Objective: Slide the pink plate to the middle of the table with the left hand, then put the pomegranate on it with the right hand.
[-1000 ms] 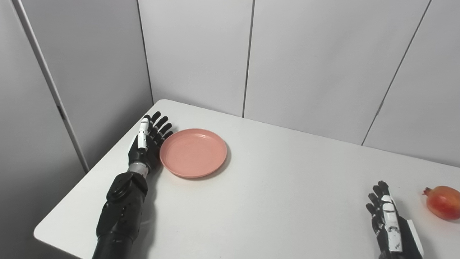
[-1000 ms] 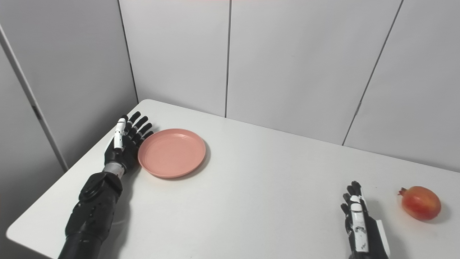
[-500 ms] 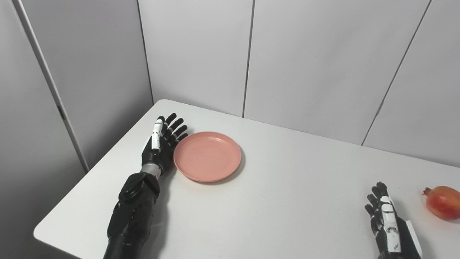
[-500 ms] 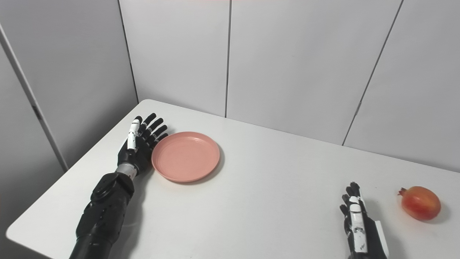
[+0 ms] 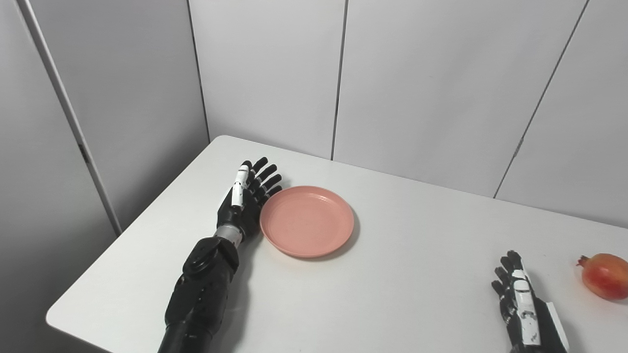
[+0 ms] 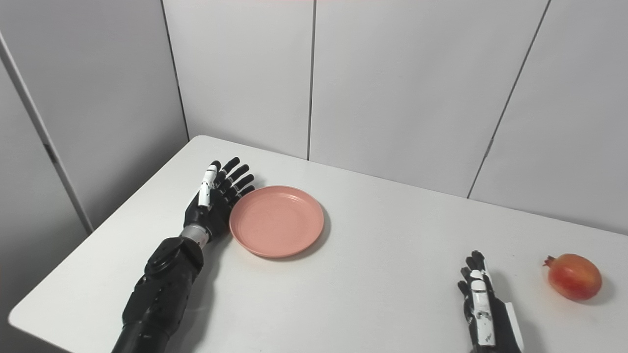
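A round pink plate (image 5: 307, 220) lies flat on the white table (image 5: 392, 274), left of its middle. My left hand (image 5: 245, 196) stands on edge against the plate's left rim, open, fingers straight and pointing away from me. A red pomegranate (image 5: 606, 275) rests near the table's right edge. Low at the right, my right hand (image 5: 520, 304) is open with nothing in it, a short way left of the fruit and apart from it.
Grey wall panels (image 5: 417, 88) close off the table's far side and left side. The table's left front corner (image 5: 51, 316) is near my left forearm (image 5: 201, 294).
My left hand has pushed the plate to the right, toward the table's middle, staying against its left rim. The right hand has shifted slightly left and down. The pomegranate has not moved.
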